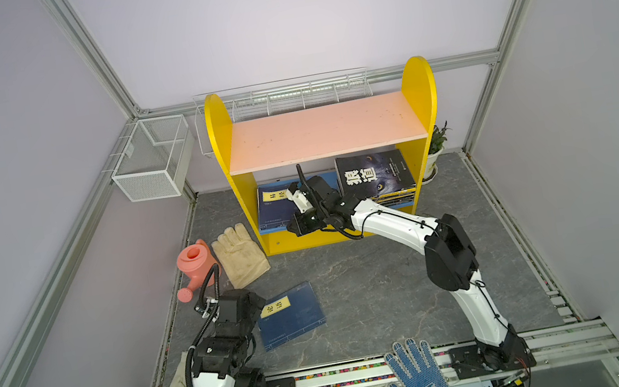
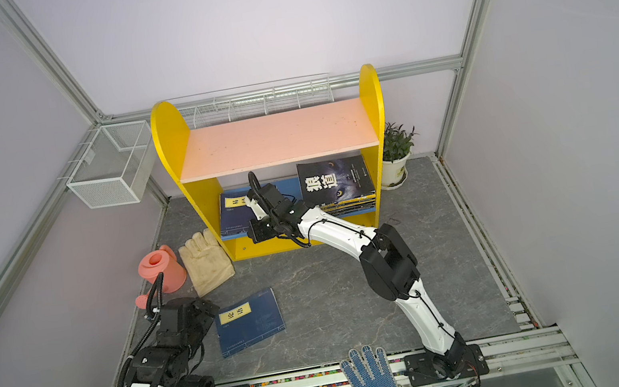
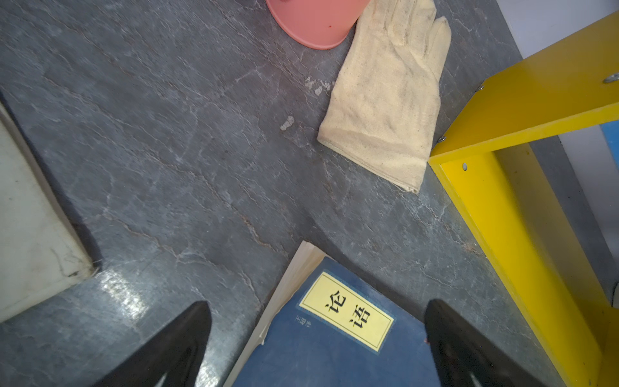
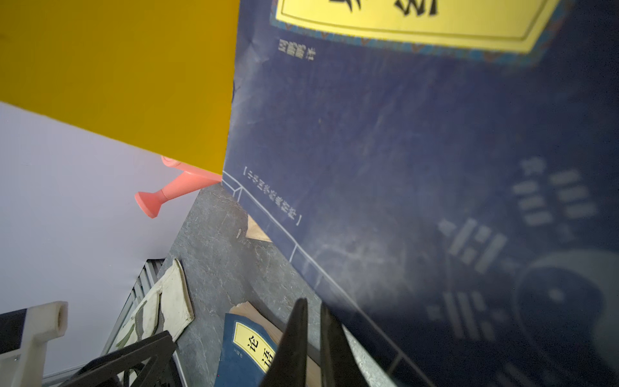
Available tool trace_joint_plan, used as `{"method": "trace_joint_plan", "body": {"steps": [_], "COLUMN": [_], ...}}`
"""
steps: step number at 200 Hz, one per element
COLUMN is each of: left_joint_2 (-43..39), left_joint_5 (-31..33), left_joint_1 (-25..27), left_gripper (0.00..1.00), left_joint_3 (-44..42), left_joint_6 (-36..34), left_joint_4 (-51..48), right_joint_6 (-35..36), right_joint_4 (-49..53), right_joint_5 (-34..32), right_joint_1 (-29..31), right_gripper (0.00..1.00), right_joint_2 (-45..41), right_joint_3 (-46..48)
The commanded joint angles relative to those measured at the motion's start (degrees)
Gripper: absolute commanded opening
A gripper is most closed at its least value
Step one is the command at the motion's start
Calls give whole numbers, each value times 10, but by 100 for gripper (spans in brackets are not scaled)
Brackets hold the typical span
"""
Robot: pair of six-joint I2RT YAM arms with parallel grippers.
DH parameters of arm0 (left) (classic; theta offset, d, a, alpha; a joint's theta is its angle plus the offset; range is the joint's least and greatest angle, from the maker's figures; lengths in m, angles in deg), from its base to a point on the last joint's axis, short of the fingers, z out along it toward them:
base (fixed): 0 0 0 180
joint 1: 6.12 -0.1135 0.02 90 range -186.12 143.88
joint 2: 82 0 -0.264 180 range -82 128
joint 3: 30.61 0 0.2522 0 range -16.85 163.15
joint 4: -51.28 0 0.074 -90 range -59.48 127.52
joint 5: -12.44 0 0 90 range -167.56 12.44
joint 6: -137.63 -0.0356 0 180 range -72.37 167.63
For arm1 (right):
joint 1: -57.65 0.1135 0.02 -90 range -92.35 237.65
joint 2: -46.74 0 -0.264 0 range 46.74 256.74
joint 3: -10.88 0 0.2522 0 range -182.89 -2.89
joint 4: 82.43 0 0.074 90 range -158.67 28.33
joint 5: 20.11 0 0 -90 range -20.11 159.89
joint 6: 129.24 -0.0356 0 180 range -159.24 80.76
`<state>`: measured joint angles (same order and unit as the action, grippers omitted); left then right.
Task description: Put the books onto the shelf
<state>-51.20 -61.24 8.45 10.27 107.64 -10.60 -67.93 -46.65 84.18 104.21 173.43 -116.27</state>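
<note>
The shelf (image 1: 325,129) stands at the back, yellow-sided with a pink upper board. On its blue lower board a navy book (image 1: 272,209) lies at the left. A stack topped by a black book (image 1: 374,176) lies at the right. Another navy book (image 1: 291,317) with a yellow label lies flat on the table. My left gripper (image 3: 318,306) hangs open just above that book's label corner (image 3: 345,315), one finger on each side and touching nothing. My right gripper (image 4: 313,301) is shut and empty, just over the shelved navy book (image 4: 402,167), near the lower board's front edge (image 1: 294,226).
A pink watering can (image 1: 195,263) and a beige glove (image 1: 240,256) lie left of the shelf. A blue dotted glove (image 1: 417,379) rests on the front rail. A white mesh basket (image 1: 151,160) hangs on the left wall. A wire rack (image 1: 284,99) runs behind the shelf, and a potted plant (image 1: 437,149) stands to its right.
</note>
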Motion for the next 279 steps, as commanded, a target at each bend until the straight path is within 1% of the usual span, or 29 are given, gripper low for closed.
{"method": "trace_joint_plan", "body": {"steps": [1,37,77,97,113,125,134,148,156,168,184,198,218,246,265,279], "left_joint_2": [1,5,45,58,68,78,85,98,107,121,151,169,198,231,246,254], "left_joint_5": [10,7,2,1,-1,-1,-2,-6,-9,-17,-28,-44,-64,-73,-75,-81], "left_joint_1": [-2,-2,-2,-2,-2,-2,-2,-2,-2,-2,-2,-2,-2,4,22,37], "left_gripper": [100,100,100,100,100,99,98,96,95,93,91,88,87,84,76,68], "left_joint_3": [5,2,3,-1,-7,-13,-16,-22,-26,-30,-28,-28,-22,-11,-9,-9], "left_joint_6": [9,4,-9,-20,-31,-37,-45,-55,-60,-67,-80,-96,-121,-139,-145,-154], "left_joint_4": [-15,-6,14,24,32,37,41,53,61,73,89,108,124,130,142,157], "right_joint_6": [1,2,2,10,24,44,65,104,128,162,207,245,294,323,326,324], "right_joint_4": [-6,-6,-8,-14,-32,-44,-51,-49,-35,-1,45,87,153,216,216,213], "right_joint_5": [-5,-8,-1,3,6,11,16,29,33,40,49,55,57,108,125,137], "right_joint_1": [-6,-9,-9,-7,-3,3,8,20,27,39,53,67,79,79,76,73], "right_gripper": [13,14,14,15,17,20,24,35,43,52,59,62,64,65,65,64], "right_joint_2": [14,29,34,16,-16,-49,-74,-107,-120,-129,-131,-119,-84,-23,-4,9], "right_joint_3": [-17,-40,-48,-25,17,58,93,142,163,187,211,216,194,155,155,155]}}
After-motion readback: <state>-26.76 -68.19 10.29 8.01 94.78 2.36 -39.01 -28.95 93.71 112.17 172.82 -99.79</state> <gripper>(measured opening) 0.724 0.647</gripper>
